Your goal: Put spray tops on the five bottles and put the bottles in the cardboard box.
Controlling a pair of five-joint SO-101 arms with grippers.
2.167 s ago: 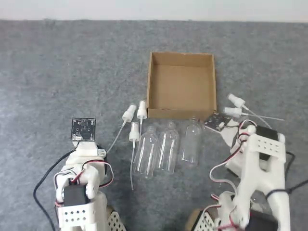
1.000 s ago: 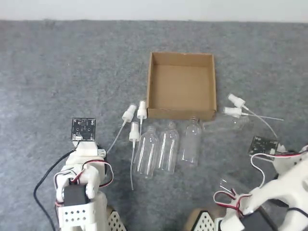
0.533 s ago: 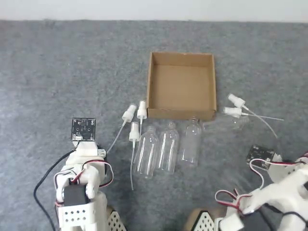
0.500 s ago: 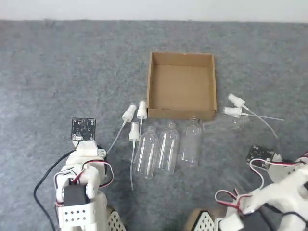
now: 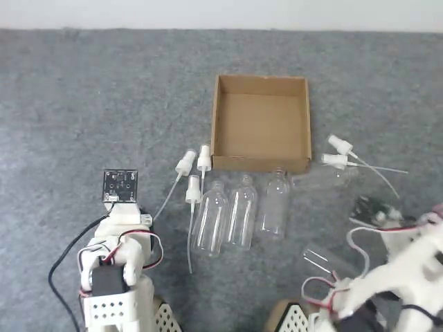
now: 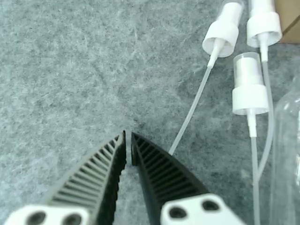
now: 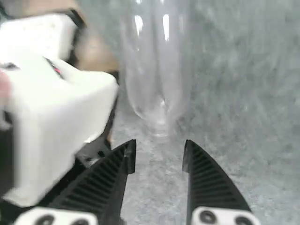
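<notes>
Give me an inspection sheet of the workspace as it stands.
Surface: grey carpeted table.
Job's things: open brown cardboard box holds nothing; three clear plastic bottles lie capless before it; white spray tops loose at both sides.
Clutter: nothing seen.
Pincers: left pincer shut on nothing; right pincer open, facing a further clear bottle.
Cables: red, white and black wires on both arms.
Surroundings: pale wall strip.

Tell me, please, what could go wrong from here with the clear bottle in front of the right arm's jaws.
1. The clear bottle lies on its side just beyond the open right jaws; if they nudge it before closing, it may roll off.
2. The spray tops have long thin tubes lying close beside the bottle row; lifting one may drag or bend a tube.
</notes>
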